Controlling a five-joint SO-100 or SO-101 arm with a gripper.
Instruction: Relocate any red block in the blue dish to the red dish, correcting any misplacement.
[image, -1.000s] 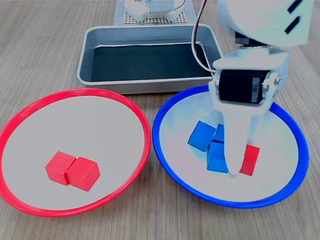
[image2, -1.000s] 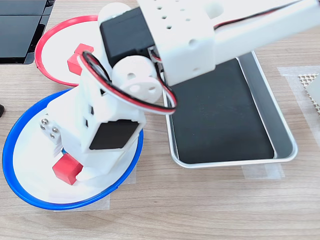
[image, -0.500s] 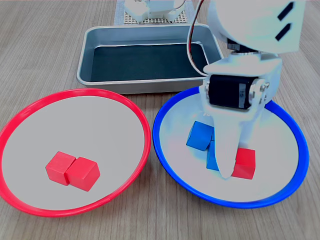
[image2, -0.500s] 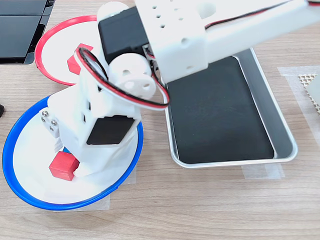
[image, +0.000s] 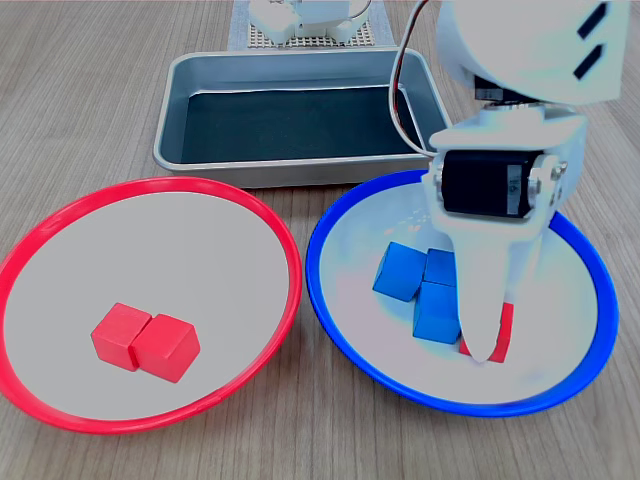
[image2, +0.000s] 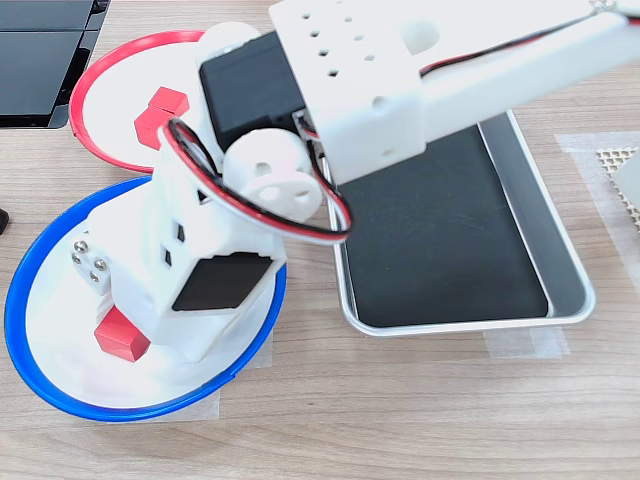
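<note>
Red plastic cube (image: 506, 329) lies inside the round blue-rimmed dish (image: 330, 330), beside three blue cubes (image: 437, 306). White gripper (image: 487, 335) stands directly over it, one finger covering most of it. Jaw state: cannot tell. Second exterior view exposes the cube's outer side (image2: 122, 333); red-rimmed dish (image: 60, 420) lies to the first exterior view's left.

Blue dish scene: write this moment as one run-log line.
gripper: over red block | block: in blue dish | red dish: two red cubes
</note>
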